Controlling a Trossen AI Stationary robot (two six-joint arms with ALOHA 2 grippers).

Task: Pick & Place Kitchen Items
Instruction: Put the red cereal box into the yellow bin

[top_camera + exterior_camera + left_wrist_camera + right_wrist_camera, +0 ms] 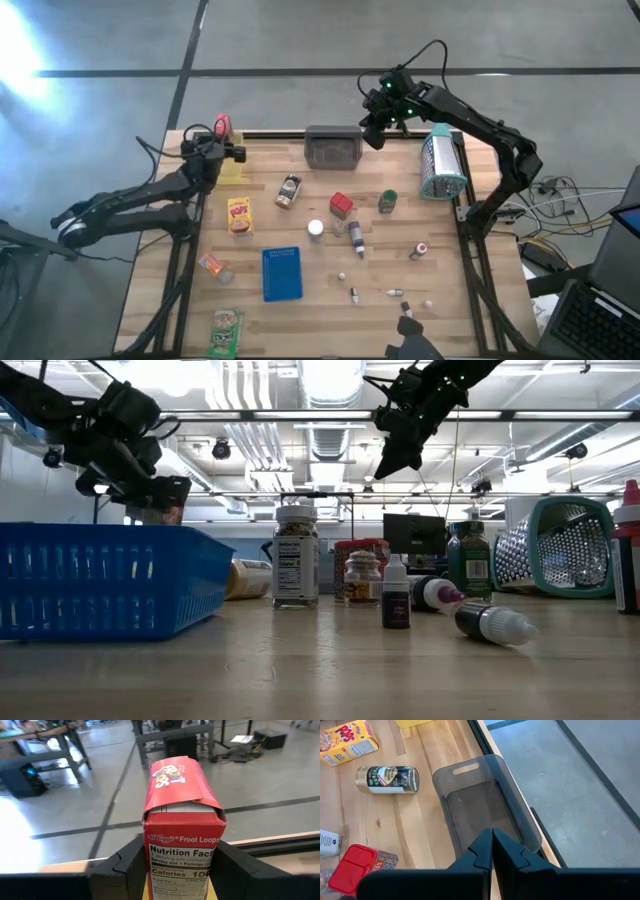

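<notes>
A red Froot Loops box [182, 820] stands upright between the fingers of my left gripper [226, 142], in the air over the table's far left corner. Just on the near side of it sits a yellow bin [232, 170]. My right gripper [492, 845] hangs shut and holds nothing, above the right end of the grey bin [485, 805] at the far edge. Loose kitchen items lie on the table: a yellow Pops box [240, 215], a jar [289, 190], a clear container with a red lid [341, 205], a green can [387, 201] and small bottles [356, 236]. My left gripper pinches the box between its two fingers [125, 867], one on each of the faces beside the nutrition panel [182, 865], at the box's lower part. The fingers come in nearly level. The box stands upright with its top flap up, clear of the table.
A blue basket [282, 273] lies near the front middle. A teal-rimmed metal box grater [440, 165] lies on its side at the far right. An orange packet [213, 266] and a green packet [227, 332] lie at the near left. Tiny items are scattered near the front right.
</notes>
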